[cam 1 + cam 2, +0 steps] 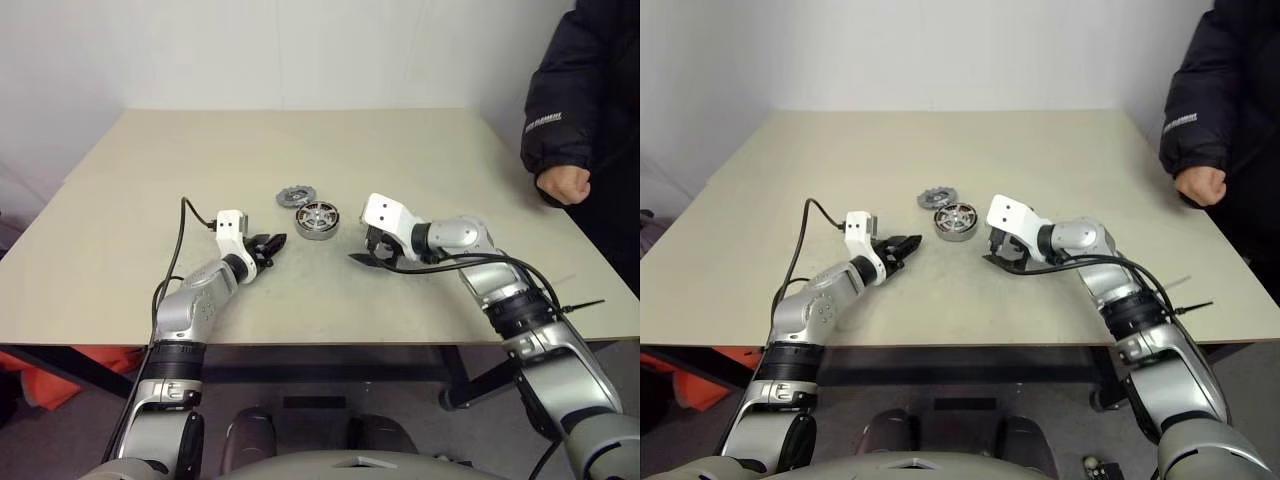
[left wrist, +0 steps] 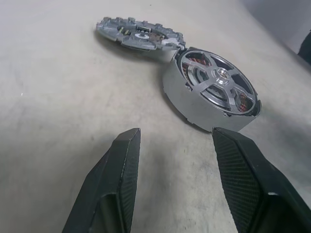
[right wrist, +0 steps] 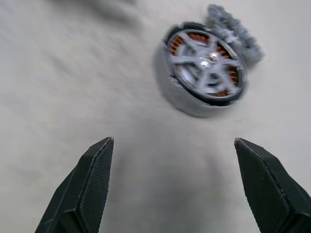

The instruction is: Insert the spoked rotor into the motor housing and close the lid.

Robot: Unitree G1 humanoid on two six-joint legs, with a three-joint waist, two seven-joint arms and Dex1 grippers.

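Trouble could come if the open right pincer (image 1: pixel 368 258) or the open, empty left pincer (image 1: pixel 272 243) bumps the spoked rotor (image 2: pixel 219 82), already sitting in the motor housing (image 2: pixel 187 99) mid-tabletop, or pushes the lid (image 2: pixel 138 34) touching it away.

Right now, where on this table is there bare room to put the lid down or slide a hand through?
Bare table lies beyond the lid, and wide strips run outside each arm. Crowded: the middle, where the spoked rotor sits in its housing touching the lid, between the open left gripper and open right gripper. A person's hand hangs beside the right edge.
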